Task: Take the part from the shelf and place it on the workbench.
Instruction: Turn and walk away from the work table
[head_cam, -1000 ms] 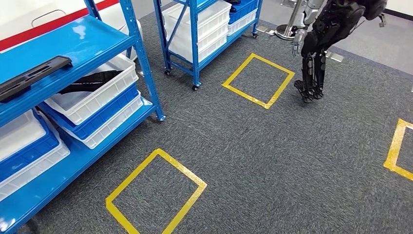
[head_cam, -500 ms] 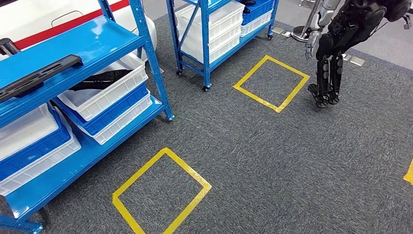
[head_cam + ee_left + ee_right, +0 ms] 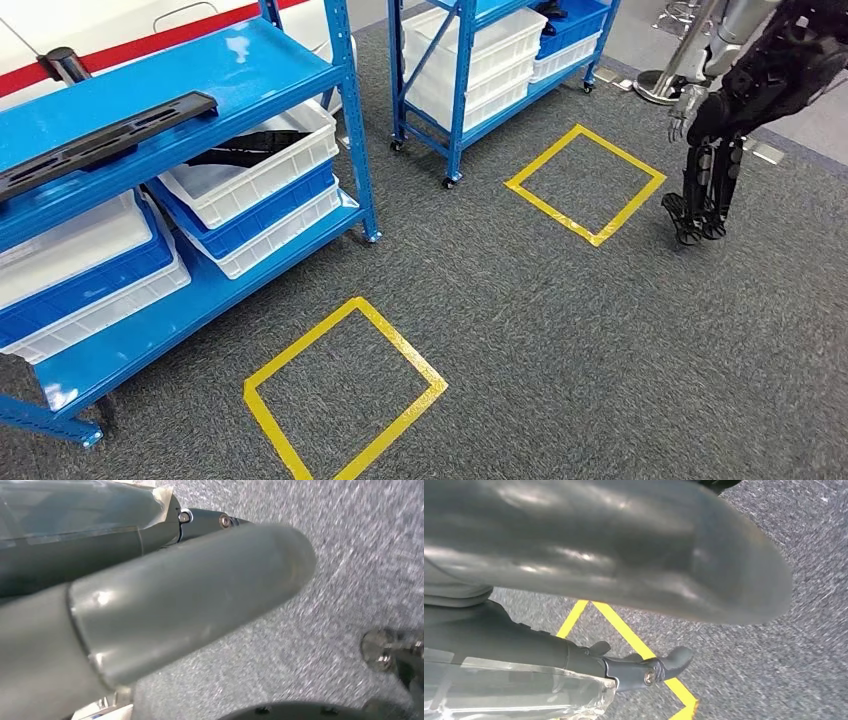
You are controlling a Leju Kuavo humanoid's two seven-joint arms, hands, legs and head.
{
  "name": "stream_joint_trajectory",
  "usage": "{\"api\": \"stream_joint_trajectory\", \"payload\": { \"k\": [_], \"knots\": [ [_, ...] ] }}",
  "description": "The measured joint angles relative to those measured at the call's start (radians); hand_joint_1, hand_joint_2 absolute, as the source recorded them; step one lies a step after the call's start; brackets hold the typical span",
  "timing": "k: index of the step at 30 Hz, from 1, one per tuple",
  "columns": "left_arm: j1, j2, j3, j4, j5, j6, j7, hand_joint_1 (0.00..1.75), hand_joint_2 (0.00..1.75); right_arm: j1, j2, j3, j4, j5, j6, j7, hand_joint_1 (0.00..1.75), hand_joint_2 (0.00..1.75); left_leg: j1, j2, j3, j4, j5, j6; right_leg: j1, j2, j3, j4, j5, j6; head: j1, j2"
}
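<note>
Long black plastic part (image 3: pixel 100 140) lies on the blue metal shelf (image 3: pixel 250 70). Our left hand (image 3: pixel 150 605) and right hand (image 3: pixel 614 560) hang over grey carpet; we cannot tell their fingers' spread.

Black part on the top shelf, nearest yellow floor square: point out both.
black part (image 3: pixel 105 140), head view, middle of its long bar.
yellow floor square (image 3: pixel 400 343), head view, its right tape edge.
</note>
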Motion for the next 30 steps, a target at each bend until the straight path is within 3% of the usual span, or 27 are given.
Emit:
{"api": "stream_joint_trajectory", "payload": {
  "k": [2,3,5,6,8,11,13,16,17,19,24,25,26,27,30],
  "knots": [
    [0.0,-0.004,0.0,0.0,0.006,0.001,0.001,0.0,1.75,0.001,-0.003,0.0,0.0,0.001,0.001,-0.001,0.0,0.0,-0.001,-0.014,-0.001,0.001,-0.001,0.0,-0.002,0.005,-0.049,0.092,-0.028,0.006,0.002,0.0],
    [0.0,-0.006,0.0,0.0,0.008,0.002,0.0,0.0,1.75,0.001,-0.005,0.0,0.0,0.002,0.002,-0.001,0.0,0.0,-0.001,-0.022,0.0,0.002,-0.001,-0.001,-0.004,0.006,-0.048,0.084,-0.017,0.015,0.002,0.0],
    [0.0,-0.01,0.0,0.0,0.007,0.001,-0.002,0.0,1.75,0.0,-0.009,0.0,0.0,0.0,0.001,0.0,0.0,0.0,0.001,-0.039,0.002,0.007,-0.005,-0.006,-0.009,0.014,0.01,-0.041,0.042,0.036,0.003,0.0],
    [0.0,-0.011,0.0,0.0,0.005,0.001,-0.002,0.0,1.75,0.0,-0.009,0.0,0.0,-0.001,0.001,0.0,0.0,0.0,-0.001,-0.046,0.002,0.013,-0.008,-0.011,-0.011,0.022,0.041,-0.109,0.07,0.04,0.003,0.0],
    [0.0,-0.012,0.0,0.0,-0.001,-0.001,-0.003,0.0,1.75,-0.002,-0.01,0.0,0.001,-0.006,0.0,0.0,0.0,0.0,-0.005,-0.054,0.0,0.021,-0.016,-0.023,-0.012,0.031,0.074,-0.181,0.096,0.031,0.004,0.0],
    [0.0,-0.01,0.0,0.0,-0.008,-0.007,-0.006,0.0,1.75,-0.005,-0.009,0.0,0.001,-0.013,-0.003,0.002,0.0,0.0,-0.003,-0.054,-0.004,0.028,-0.022,-0.035,-0.013,0.025,0.079,-0.185,0.101,0.009,0.003,0.0],
    [-0.001,-0.009,-0.001,0.0,-0.012,-0.01,-0.008,0.0,1.75,-0.005,-0.007,0.0,0.002,-0.017,-0.006,0.003,0.0,0.0,0.001,-0.034,-0.024,0.076,-0.054,-0.045,-0.017,0.017,0.08,-0.188,0.103,-0.002,-0.001,0.0],
    [-0.003,-0.009,-0.001,0.0,-0.016,-0.011,-0.01,0.0,0.44,-0.002,-0.005,-0.001,0.002,-0.019,-0.009,0.004,0.0,0.0,0.005,-0.01,-0.123,0.272,-0.149,-0.058,-0.014,0.0,0.079,-0.188,0.101,-0.012,-0.007,0.0],
    [-0.004,-0.008,-0.001,0.0,-0.017,-0.011,-0.01,0.0,0.0,-0.001,-0.005,-0.001,0.002,-0.02,-0.009,0.004,0.0,0.0,0.006,-0.008,-0.149,0.322,-0.164,-0.06,-0.013,-0.005,0.079,-0.188,0.1,-0.013,-0.007,0.0],
    [-0.004,-0.007,-0.002,0.0,-0.019,-0.012,-0.01,0.0,0.0,-0.001,-0.005,-0.001,0.002,-0.021,-0.01,0.004,0.0,0.0,0.007,-0.007,-0.17,0.356,-0.167,-0.06,-0.012,-0.01,0.079,-0.188,0.1,-0.013,-0.007,0.0],
    [-0.004,-0.007,-0.002,0.0,-0.019,-0.012,-0.01,0.0,0.0,-0.001,-0.005,-0.002,0.002,-0.022,-0.01,0.004,0.0,0.0,0.008,-0.007,-0.169,0.352,-0.161,-0.06,-0.012,-0.012,0.079,-0.188,0.099,-0.013,-0.007,0.0],
    [-0.003,-0.007,-0.002,0.0,-0.02,-0.011,-0.01,0.0,0.0,-0.001,-0.005,-0.002,0.002,-0.023,-0.011,0.003,0.0,0.0,0.008,-0.006,-0.16,0.331,-0.145,-0.059,-0.012,-0.013,0.08,-0.188,0.099,-0.014,-0.007,0.0],
    [-0.003,-0.007,-0.002,0.0,-0.02,-0.011,-0.01,0.0,0.0,-0.001,-0.005,-0.002,0.002,-0.024,-0.011,0.003,0.0,0.0,0.008,-0.004,-0.146,0.3,-0.124,-0.057,-0.012,-0.015,0.081,-0.188,0.098,-0.014,-0.007,0.0],
    [-0.004,-0.007,-0.002,0.0,-0.021,-0.011,-0.01,0.0,0.0,-0.002,-0.004,-0.003,0.002,-0.025,-0.014,0.002,0.0,0.0,0.007,0.007,-0.108,0.221,-0.088,-0.051,-0.011,-0.019,0.084,-0.188,0.097,-0.014,-0.007,0.0],
    [-0.008,-0.008,-0.006,0.0,-0.024,-0.011,-0.01,0.0,0.0,-0.005,0.001,-0.004,0.002,-0.029,-0.021,-0.001,0.0,0.0,-0.001,0.018,-0.012,0.021,-0.009,-0.018,-0.005,-0.021,0.077,-0.155,0.07,0.003,-0.003,0.0]
  ]
}}
